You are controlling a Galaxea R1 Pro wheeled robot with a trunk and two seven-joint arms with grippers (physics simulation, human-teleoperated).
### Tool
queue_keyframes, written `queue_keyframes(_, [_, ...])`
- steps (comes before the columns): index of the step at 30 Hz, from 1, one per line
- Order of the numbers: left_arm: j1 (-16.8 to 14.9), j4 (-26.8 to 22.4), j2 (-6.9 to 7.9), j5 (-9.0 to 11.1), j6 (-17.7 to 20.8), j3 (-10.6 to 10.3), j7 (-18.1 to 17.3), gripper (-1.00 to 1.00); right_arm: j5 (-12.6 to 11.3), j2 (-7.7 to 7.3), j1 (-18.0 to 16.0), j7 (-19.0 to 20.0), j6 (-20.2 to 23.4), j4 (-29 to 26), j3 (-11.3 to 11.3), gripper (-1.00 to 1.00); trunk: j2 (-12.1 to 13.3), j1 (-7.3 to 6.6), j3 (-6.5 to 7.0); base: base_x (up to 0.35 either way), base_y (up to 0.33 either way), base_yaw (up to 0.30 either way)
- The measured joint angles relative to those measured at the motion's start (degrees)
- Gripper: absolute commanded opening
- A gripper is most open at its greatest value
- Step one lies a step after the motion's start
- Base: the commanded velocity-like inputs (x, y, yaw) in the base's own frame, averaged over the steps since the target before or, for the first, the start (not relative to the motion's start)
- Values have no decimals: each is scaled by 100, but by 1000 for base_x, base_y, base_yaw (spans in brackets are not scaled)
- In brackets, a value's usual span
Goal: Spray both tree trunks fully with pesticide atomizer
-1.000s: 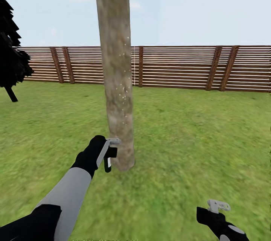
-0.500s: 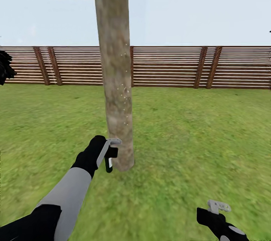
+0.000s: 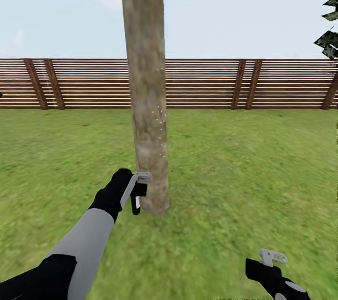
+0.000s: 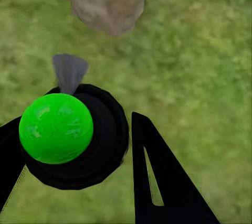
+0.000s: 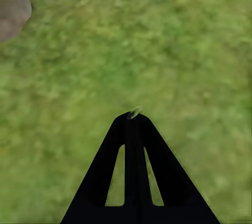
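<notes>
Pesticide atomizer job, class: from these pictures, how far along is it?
Done: the atomizer is off the grass, clamped in the left gripper. In hand: white specks dot part of the tree trunk it points at. Left: most of that bark looks bare, and a second tree remains. The right gripper hangs shut and empty over grass.

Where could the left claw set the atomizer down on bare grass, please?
Open grass lies right of the tree trunk up to the fence, and left of it too. It is crowded only at the trunk's base, where the left claw holds the atomizer.
</notes>
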Motion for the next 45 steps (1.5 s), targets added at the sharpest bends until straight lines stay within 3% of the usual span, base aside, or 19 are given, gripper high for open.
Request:
queue_keyframes(11, [0, -1, 1, -2, 0, 7, 2, -100, -16, 0, 2, 0, 0, 1, 1, -100, 0, 0, 5, 11, 335, -32])
queue_keyframes(26, [0, 0, 0, 107, -6, 3, -9, -100, -28, 9, 51, 0, 1, -9, 0, -100, 0, -1, 43, 163, 295, -202])
queue_keyframes(45, [2, -2, 2, 113, 0, 5, 2, -100, -32, 9, 60, 0, 4, -63, 0, -100, 0, 0, 45, 59, 61, -61])
